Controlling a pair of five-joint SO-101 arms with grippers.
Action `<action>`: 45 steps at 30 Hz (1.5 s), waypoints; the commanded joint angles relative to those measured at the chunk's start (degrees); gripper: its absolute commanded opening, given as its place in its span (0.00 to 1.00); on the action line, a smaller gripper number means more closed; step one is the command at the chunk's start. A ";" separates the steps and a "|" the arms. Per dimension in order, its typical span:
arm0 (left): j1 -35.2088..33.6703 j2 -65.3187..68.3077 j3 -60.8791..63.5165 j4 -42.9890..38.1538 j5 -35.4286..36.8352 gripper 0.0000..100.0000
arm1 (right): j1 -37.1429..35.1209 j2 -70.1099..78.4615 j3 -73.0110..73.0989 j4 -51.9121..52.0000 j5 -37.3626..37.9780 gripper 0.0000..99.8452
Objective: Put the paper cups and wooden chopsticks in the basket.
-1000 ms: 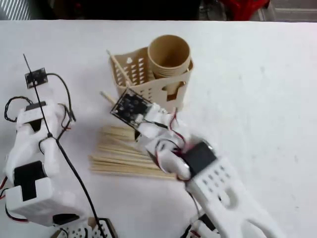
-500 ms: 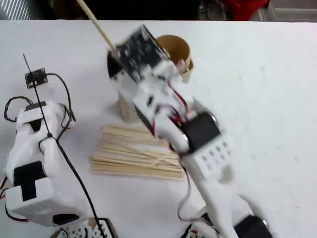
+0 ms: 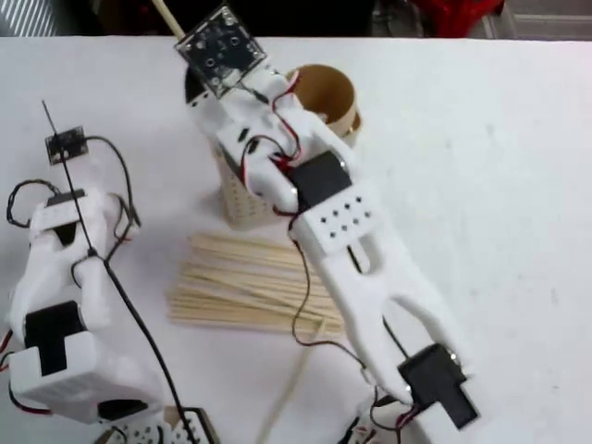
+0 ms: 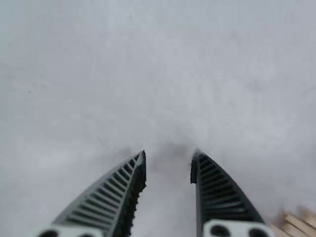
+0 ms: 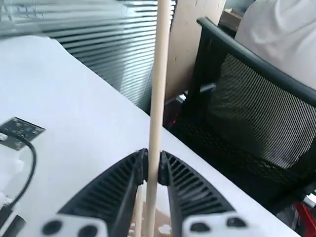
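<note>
My right gripper point(image 5: 153, 165) is shut on a single wooden chopstick point(image 5: 159, 74), which stands upright between its fingers. In the high view this arm point(image 3: 324, 199) stretches over the beige slotted basket point(image 3: 237, 202), and the chopstick point(image 3: 167, 15) pokes out past the table's far edge. Stacked paper cups point(image 3: 326, 92) stand in the basket. A pile of several chopsticks point(image 3: 245, 282) lies on the table in front of the basket. Low over the bare white table, my left gripper point(image 4: 168, 160) is open with nothing between its fingers; a corner of the pile point(image 4: 299, 222) shows beside it.
The left arm point(image 3: 60, 287) sits folded at the table's left side with black cables point(image 3: 120, 277) trailing over it. A black mesh chair point(image 5: 252, 103) and window blinds point(image 5: 98, 44) stand beyond the far edge. White table lies open to the right of the basket.
The right arm lifted from the pile with one chopstick and swung up and back over the basket. The left arm has stayed put.
</note>
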 commanded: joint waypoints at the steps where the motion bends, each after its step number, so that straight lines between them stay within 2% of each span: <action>1: 0.75 -0.13 -0.70 -1.05 0.44 0.17 | 2.51 -0.04 -3.08 0.13 -0.35 0.03; 7: 0.75 -0.13 -0.79 -1.05 0.44 0.17 | 3.38 -0.04 -3.25 6.02 -0.35 0.20; 13: 0.75 -0.13 -0.70 -1.05 0.44 0.17 | 3.38 -4.35 -2.99 14.55 -0.35 0.20; 20: 0.75 -0.13 -0.62 -1.05 0.44 0.17 | 3.56 -16.75 -3.08 41.01 0.70 0.21; 26: 0.75 -0.13 -0.62 -1.05 0.44 0.17 | 3.12 -21.49 -2.37 64.31 19.43 0.21; 29: 0.75 -0.13 -0.62 -1.05 0.44 0.17 | 5.14 -23.52 6.07 63.43 27.34 0.21; 36: 0.75 -0.13 -0.70 -1.05 0.44 0.17 | 1.80 -31.16 34.11 60.00 46.86 0.21; 42: 0.75 -0.13 -0.70 -1.05 0.44 0.17 | 1.98 -40.57 53.19 57.80 74.73 0.21; 45: 0.75 -0.13 -0.70 -1.05 0.44 0.17 | 1.54 -44.62 60.92 55.96 81.32 0.21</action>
